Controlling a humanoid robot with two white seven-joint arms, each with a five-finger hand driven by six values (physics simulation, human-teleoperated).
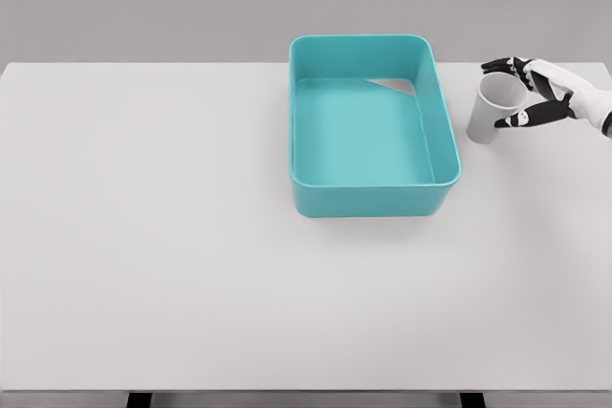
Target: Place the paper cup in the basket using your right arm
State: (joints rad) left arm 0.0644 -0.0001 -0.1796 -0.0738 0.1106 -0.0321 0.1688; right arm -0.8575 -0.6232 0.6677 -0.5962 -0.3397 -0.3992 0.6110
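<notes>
The white surface (191, 265) is filling most of the head view, stretching wide from edge to edge; the teal basket (371, 200) is sitting right of centre toward its far side, open side up, holding nothing, its right wall standing just beside the cup; the right hand (535, 93) is reaching in from the right edge, the arm barely showing; the paper cup (490, 110) is standing on the surface between the basket and that hand, leaning a little so its mouth is tipping toward the hand; the fingers (505, 66) are curling around the cup near its rim, dark tips showing over the far side and the thumb pressing across the near side, so they are pinching the cup rather than spreading loose; the left arm is not showing anywhere. Judging from this, the grasp is seeming set and the lift and carry leftward over the basket wall are not yet done. The risks are looking plain: a thin paper wall is likely crushing or slipping if the squeeze is too hard or too light; gripping so high is inviting the cup to swing or tilt further; lifting too low is risking the base clipping the basket's rim and shoving the basket; releasing early is dropping the cup outside.
</notes>
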